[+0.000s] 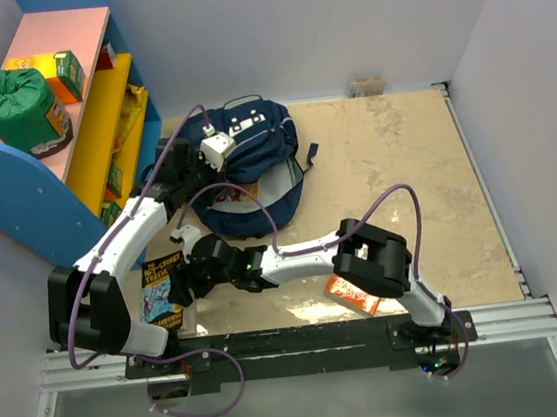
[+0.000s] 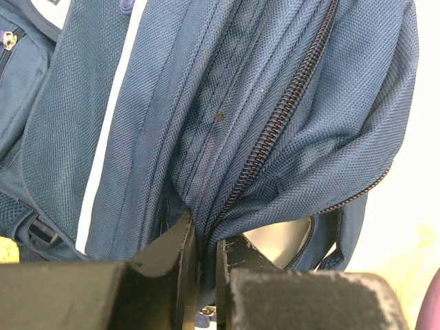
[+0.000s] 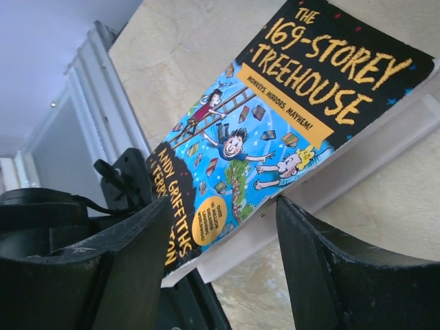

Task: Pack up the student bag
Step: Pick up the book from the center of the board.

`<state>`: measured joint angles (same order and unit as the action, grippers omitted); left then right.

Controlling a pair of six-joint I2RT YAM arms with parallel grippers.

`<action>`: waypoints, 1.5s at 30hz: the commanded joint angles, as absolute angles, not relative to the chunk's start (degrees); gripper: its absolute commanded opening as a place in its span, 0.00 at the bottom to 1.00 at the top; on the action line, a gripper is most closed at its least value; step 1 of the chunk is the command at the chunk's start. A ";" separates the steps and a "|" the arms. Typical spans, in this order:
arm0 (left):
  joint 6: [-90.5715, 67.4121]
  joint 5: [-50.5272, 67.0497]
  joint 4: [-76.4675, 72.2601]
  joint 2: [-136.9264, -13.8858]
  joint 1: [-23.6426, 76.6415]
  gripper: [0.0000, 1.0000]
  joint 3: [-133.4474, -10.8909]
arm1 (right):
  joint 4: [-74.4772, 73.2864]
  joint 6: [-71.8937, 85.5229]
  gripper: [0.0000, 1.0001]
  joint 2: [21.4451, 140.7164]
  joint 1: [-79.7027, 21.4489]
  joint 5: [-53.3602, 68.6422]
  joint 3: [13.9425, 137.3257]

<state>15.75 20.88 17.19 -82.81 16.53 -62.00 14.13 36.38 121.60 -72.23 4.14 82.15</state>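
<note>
Pale marbled bench (image 1: 396,175) fills the overhead view, with a coloured shelf (image 1: 96,108) along its left edge. The student bag (image 1: 253,161) lies at the far middle of the bench, and the left claw (image 1: 197,169) is at its near-left side. The right claw (image 1: 187,269) reaches across to a book (image 1: 160,292) near the left arm's base, well apart from the bag.

On the left wrist view, my left claw is pressed almost together, pinching a fold of navy fabric beside the zipper (image 2: 289,110). A pale gap shows where the bag gapes.

On the right wrist view, the right claw is spread, its fingers (image 3: 323,261) either side of the book's lower edge.

I judge this to be the step of fetching the book while the left holds the mouth open. Next I must close on that edge, lift, and carry the book to the gap without dragging the bag.
</note>
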 commanded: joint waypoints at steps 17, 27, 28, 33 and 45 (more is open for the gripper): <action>16.35 25.66 9.93 -78.31 16.70 0.00 -63.63 | 28.89 57.47 0.63 131.13 -64.07 13.62 85.44; 17.05 25.75 10.11 -78.05 16.70 0.00 -62.75 | 31.11 57.48 0.62 126.65 -63.72 13.18 83.85; 17.14 25.66 10.02 -78.13 16.70 0.00 -62.75 | 30.68 57.65 0.62 125.69 -63.72 13.27 83.76; 17.05 25.93 9.84 -78.31 16.70 0.00 -63.02 | 30.23 57.48 0.63 124.01 -63.72 13.01 83.23; 17.75 25.31 10.46 -77.78 16.70 0.00 -63.37 | 31.02 59.32 0.63 126.56 -63.81 10.46 83.41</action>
